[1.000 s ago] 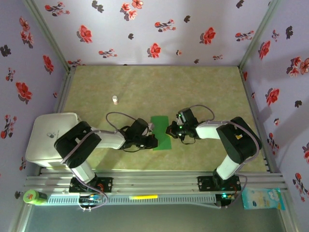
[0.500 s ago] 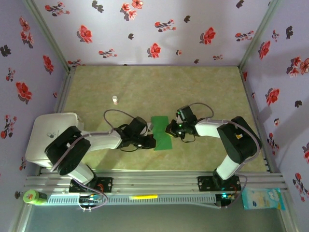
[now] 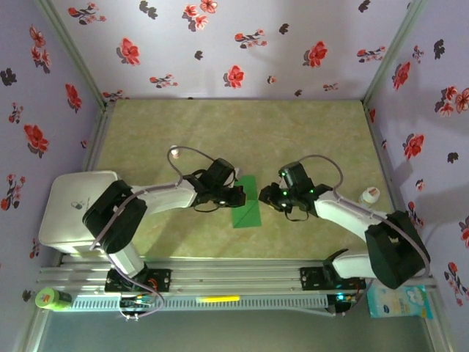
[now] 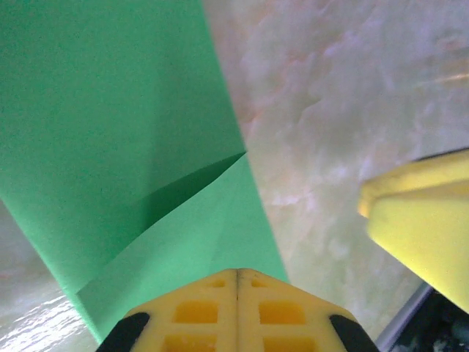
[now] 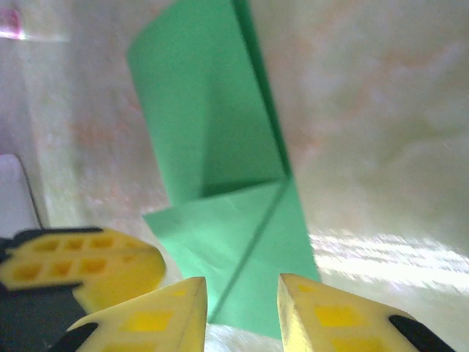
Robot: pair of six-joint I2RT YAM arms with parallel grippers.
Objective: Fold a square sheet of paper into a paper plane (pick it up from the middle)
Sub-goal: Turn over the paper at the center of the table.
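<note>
The square sheet of paper lies folded on the table as a bright-green strip with one bottom corner creased down diagonally. My left gripper is shut, its yellow tips together over the paper's edge; whether paper is pinched between them I cannot tell. My right gripper stands open just right of the sheet. In the right wrist view its fingers are apart with nothing between them, just short of the folded corner. The left gripper's fingers show at the lower left of that view.
A tiny white bottle stands on the table's left, under the left arm's cable. Another small white object sits by the right wall. A white box stands at the left edge. Flowered walls enclose three sides.
The right gripper has opened and drawn back right, its arm swinging outward. The left gripper has shifted up onto the sheet's upper left. The paper's bottom half now shows a diagonal fold.
</note>
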